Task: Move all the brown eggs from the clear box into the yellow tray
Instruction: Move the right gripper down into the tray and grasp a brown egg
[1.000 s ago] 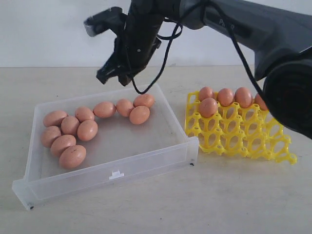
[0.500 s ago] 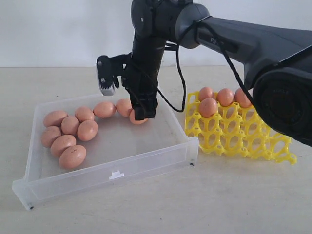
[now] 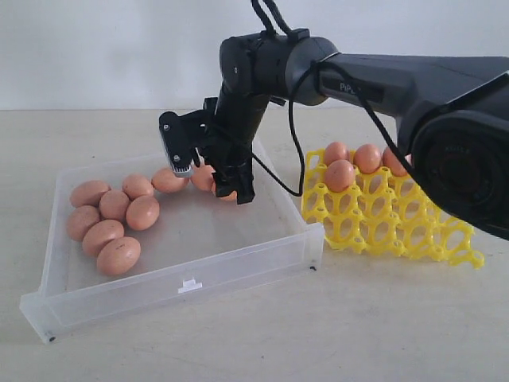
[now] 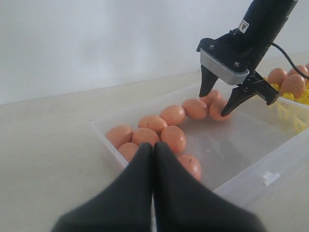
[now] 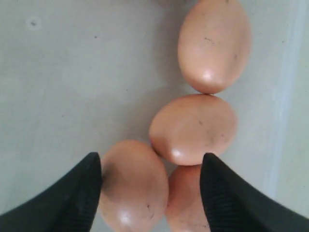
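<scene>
Straddling brown eggs (image 5: 193, 128), right gripper (image 5: 149, 157) spread wide, gripping none.

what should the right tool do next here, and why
Probably a slight sideways shift to centre on one brown egg before closing. The right tool is open and low in the clear box, and in the right wrist view two touching eggs sit in the gap between its fingers, so closing now might pinch both.

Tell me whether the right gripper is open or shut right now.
Open: the right gripper has its fingers wide apart, with brown eggs between them.
</scene>
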You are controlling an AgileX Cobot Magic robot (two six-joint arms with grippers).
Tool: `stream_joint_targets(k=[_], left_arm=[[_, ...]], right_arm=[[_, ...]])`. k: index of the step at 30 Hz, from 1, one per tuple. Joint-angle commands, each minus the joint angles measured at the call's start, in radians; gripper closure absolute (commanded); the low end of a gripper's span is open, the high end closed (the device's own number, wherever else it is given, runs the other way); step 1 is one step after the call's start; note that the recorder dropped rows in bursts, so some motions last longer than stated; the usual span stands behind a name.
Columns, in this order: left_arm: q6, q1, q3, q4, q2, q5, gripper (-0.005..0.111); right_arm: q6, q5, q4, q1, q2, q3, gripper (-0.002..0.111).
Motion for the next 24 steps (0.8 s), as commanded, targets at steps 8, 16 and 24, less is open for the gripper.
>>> stream_joint_targets(k=[8,16,24], left_arm=[[0.001,-0.001,-0.003,0.000,-0.003,-0.005,0.111],[0.001,-0.001,-0.003,0.000,-0.003,-0.005,0.111],[0.001,-0.001,-0.003,0.000,-0.003,-0.005,0.111]], right_arm=[[0.143,0.037,-0.020,-0.001,0.051,0.003,0.050],[0.249,0.033,-0.017,-0.001,0.049,0.003,0.081],[0.505,0.067,0.029,0.000,-0.011,0.003,0.109]])
